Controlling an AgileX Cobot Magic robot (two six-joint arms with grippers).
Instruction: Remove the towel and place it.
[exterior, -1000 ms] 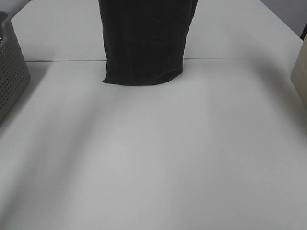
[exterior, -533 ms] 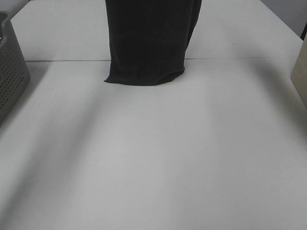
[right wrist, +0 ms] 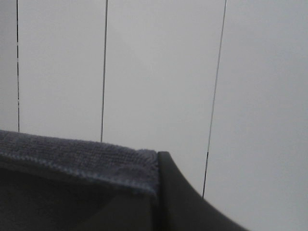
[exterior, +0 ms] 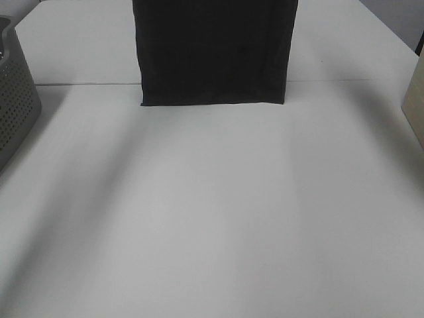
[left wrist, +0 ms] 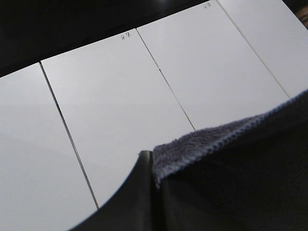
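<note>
The towel [exterior: 212, 53], very dark and plain, hangs flat as a wide sheet from above the frame in the exterior high view. Its straight lower hem sits at the far half of the white table [exterior: 212, 212]; whether it touches the surface I cannot tell. Neither gripper shows in that view. In the left wrist view my left gripper [left wrist: 151, 161] is shut on a hemmed top edge of the towel [left wrist: 240, 168]. In the right wrist view my right gripper [right wrist: 158, 161] is shut on another top edge of the towel [right wrist: 72, 192]. Behind both are white panels.
A grey perforated basket [exterior: 16, 99] stands at the table's left edge. A beige box-like object [exterior: 414, 106] juts in at the right edge. A seam [exterior: 86, 84] crosses the table just behind the towel's hem.
The hanging towel has spread wider to the right. Its bunched, curved lower edge has pulled into a straight hem and risen slightly toward the far side.
</note>
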